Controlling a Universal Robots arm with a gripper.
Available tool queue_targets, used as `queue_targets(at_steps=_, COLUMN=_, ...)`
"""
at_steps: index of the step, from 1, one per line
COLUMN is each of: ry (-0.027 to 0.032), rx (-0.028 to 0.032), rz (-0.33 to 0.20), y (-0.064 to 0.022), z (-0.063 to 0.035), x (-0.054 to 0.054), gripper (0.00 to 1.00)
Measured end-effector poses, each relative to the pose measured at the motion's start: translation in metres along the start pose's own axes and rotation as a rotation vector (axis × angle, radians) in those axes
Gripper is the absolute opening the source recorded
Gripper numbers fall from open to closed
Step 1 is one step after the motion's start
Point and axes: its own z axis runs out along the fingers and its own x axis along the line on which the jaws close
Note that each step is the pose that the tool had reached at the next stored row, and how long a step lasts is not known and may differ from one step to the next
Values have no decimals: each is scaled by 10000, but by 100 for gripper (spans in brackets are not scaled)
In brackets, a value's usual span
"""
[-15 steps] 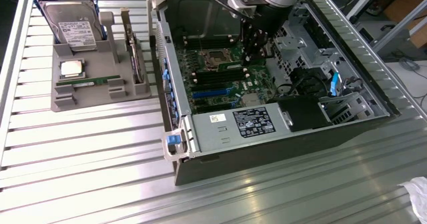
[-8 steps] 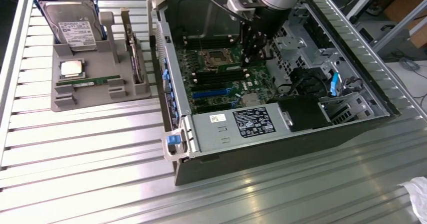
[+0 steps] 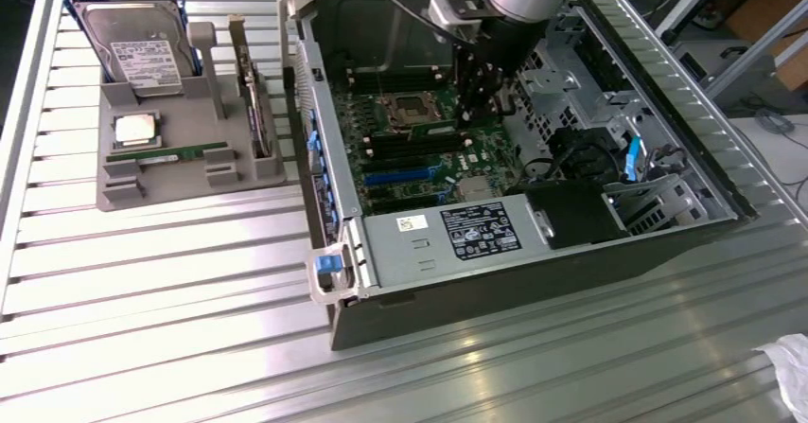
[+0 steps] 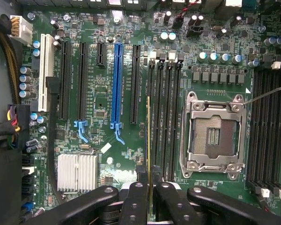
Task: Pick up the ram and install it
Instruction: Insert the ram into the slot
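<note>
- Your end effector [image 4: 149, 187] is pinching the ram [image 4: 149, 140] edge-on between its two fingers [image 4: 136, 197]; in the wrist view the stick shows as a thin line running away from the fingertips.
- You have the ram hanging above the motherboard [image 4: 107, 150], roughly in line with the black memory slots [image 4: 164, 117] that sit just beside the CPU socket [image 4: 214, 136] (whether its lower edge touches a slot you cannot tell).
- In the exterior view your end effector [image 3: 486, 87] reaches down into the open computer case [image 3: 417, 243], over the middle of the board.
- A second, like stick [image 3: 166, 151] lies in the grey holder [image 3: 189, 182] near the table's [image 3: 165, 347] far corner on the exterior view's left, well apart from the case.
- That holder also carries a silver CPU chip [image 3: 135, 130] and a hard drive [image 3: 132, 49] with a white label.
</note>
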Motion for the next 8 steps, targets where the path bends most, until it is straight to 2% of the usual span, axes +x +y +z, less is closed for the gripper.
queue_targets(at_steps=8, ry=-1, rx=0, rz=1, y=-1, z=49, x=0, gripper=13)
